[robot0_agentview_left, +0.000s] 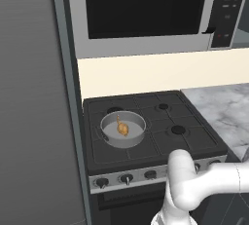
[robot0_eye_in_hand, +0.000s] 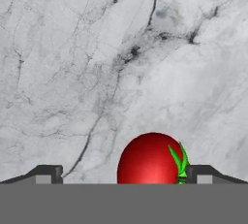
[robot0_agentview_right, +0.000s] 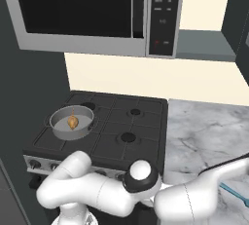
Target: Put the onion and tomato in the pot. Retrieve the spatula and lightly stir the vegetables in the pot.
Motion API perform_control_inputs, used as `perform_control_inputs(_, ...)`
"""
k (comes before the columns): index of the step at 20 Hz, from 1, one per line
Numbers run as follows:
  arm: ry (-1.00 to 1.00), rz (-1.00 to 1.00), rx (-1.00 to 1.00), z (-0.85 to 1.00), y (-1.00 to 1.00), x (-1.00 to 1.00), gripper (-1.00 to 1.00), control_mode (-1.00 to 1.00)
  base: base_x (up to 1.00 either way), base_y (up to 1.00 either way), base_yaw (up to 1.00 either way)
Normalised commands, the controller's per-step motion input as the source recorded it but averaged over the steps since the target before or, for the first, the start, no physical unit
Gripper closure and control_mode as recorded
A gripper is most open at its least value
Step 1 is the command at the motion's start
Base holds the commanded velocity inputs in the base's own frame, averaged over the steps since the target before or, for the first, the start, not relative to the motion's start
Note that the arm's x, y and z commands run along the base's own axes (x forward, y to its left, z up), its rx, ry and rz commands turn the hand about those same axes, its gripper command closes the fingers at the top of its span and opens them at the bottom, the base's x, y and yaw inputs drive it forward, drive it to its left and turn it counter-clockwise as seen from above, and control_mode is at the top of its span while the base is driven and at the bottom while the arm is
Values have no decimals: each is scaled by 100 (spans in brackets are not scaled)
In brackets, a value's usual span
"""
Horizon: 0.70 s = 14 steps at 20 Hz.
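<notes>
Biggest risk first: closing off-centre. Tomato (robot0_eye_in_hand: 151,160) sits toward the 3 o'clock tip in the hand view, apparently touching or just beside it, with a wide gap toward the 9 o'clock tip. Squeezing from here likely shoves the round, glossy ball sideways across the marble counter (robot0_eye_in_hand: 97,72) before both tips bite; could roll away or squirt out.

Next: a shallow pinch. Only the upper part of the tomato visible above the bottom edge, so hard to judge whether the tips sit at mid-height or high on the curve; a high grip on so smooth a skin probably slips on the lift.

Smaller still: the carry back. Pot (robot0_agentview_left: 122,129) well apart, on the stove's near burner at about 9 o'clock of the cooktop (robot0_agentview_left: 151,121), onion (robot0_agentview_left: 123,128) already inside. Long swing, so a weak hold may drop the tomato short of the rim.

Least: spatula (robot0_agentview_right: 236,194) lying on the counter at the 4 o'clock corner of the right base view, near the arm's reach; possible to nudge.

Gripper (robot0_eye_in_hand: 123,175) spread fully wide, holding nothing.

Look of the tomato: bright red, shiny, small green leaves at its 3 o'clock side.
</notes>
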Motion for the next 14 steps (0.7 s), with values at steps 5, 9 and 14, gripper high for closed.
perform_control_inputs(5, 0, 0, 1, -10, 0, -3, -100, -100, 0, 0, 0)
perform_control_inputs(9, 2, 0, 0, -32, 0, -7, -100, -100, 0, 0, 0)
perform_control_inputs(14, 4, 0, 0, -39, 0, 0, -100, -100, 0, 0, 0)
